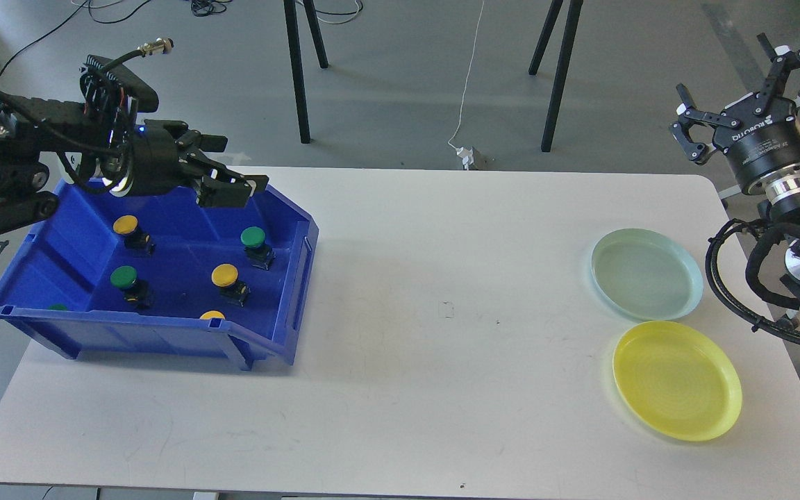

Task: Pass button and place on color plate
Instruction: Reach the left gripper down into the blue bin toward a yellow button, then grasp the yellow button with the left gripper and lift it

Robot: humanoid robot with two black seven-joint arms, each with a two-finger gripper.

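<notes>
A blue bin (pixel 164 339) at the table's left holds several push buttons. Yellow ones sit at the back left (pixel 126 224) and in the middle (pixel 224 275), green ones at the back right (pixel 253 237) and front left (pixel 123 277). Two more peek over the front wall. My left gripper (pixel 242 167) hovers over the bin's back rim, pointing right, open and empty. My right gripper (pixel 744 97) is open and empty, raised beyond the table's far right corner. A pale green plate (pixel 646 273) and a yellow plate (pixel 678 380) lie at the right.
The white table (pixel 442 361) spans the view between the bin and the plates. Black stand legs (pixel 299 76) and a white cable (pixel 468 76) are on the floor behind the table. My right arm's cables (pixel 733 278) hang by the right edge.
</notes>
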